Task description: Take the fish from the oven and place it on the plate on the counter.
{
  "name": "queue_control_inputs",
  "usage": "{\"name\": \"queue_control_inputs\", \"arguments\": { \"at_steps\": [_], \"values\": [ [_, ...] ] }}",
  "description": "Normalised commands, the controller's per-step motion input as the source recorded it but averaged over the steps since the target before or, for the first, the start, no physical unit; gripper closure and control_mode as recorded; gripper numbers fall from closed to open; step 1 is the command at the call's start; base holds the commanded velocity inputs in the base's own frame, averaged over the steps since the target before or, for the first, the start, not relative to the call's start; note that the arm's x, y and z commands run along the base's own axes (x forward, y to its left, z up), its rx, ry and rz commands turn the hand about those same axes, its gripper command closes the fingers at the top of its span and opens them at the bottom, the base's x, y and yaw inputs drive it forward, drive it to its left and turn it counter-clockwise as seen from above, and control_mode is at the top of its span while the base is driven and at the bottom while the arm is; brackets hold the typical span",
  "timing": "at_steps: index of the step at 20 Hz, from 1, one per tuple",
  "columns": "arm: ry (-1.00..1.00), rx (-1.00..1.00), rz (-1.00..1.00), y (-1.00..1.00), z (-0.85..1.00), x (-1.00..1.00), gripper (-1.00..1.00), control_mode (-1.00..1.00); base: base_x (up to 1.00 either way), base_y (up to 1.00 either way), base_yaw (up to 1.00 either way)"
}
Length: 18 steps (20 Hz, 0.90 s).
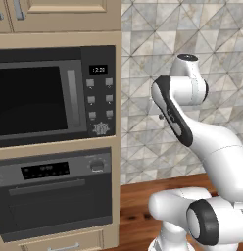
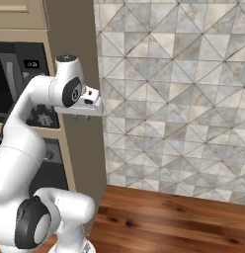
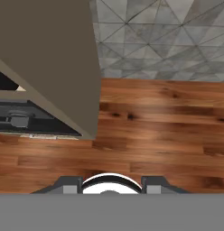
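Note:
The oven (image 1: 55, 206) sits low in the beige cabinet column with its dark glass door shut and its bar handle across the top. An edge of the oven (image 3: 23, 119) also appears at the left of the hand view. The fish is hidden and the plate is out of view. My gripper (image 2: 84, 116) hangs at mid height just right of the column's side panel, pointing down over the wood-grain floor (image 2: 169, 217). In the hand view my gripper (image 3: 110, 186) is open, with nothing held between its fingertips (image 3: 71, 185).
Above the oven is a black microwave-like unit (image 1: 40, 98) with a button panel. The cabinet column's brown side panel (image 2: 80, 59) stands close to the left of the hand. A grey tiled wall (image 2: 183, 99) backs the floor.

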Motion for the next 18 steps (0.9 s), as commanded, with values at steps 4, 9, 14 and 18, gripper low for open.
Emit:
{"name": "queue_control_inputs", "arguments": {
  "at_steps": [4, 9, 14, 18],
  "values": [
    [0.01, -0.06, 0.02, 0.07, -0.04, -0.13, -1.00, -1.00, 0.00, 0.00, 0.00],
    [0.00, -0.04, 0.07, 0.35, -0.16, -0.31, -1.00, -1.00, 0.00, 0.00, 0.00],
    [0.12, -0.01, 0.22, 0.91, 0.00, -0.06, -1.00, -1.00, 0.00, 0.00, 0.00],
    [0.24, -0.03, 0.22, 1.00, 0.00, 0.00, -1.00, -1.00, 0.00, 0.00, 0.00]
  ]
}}
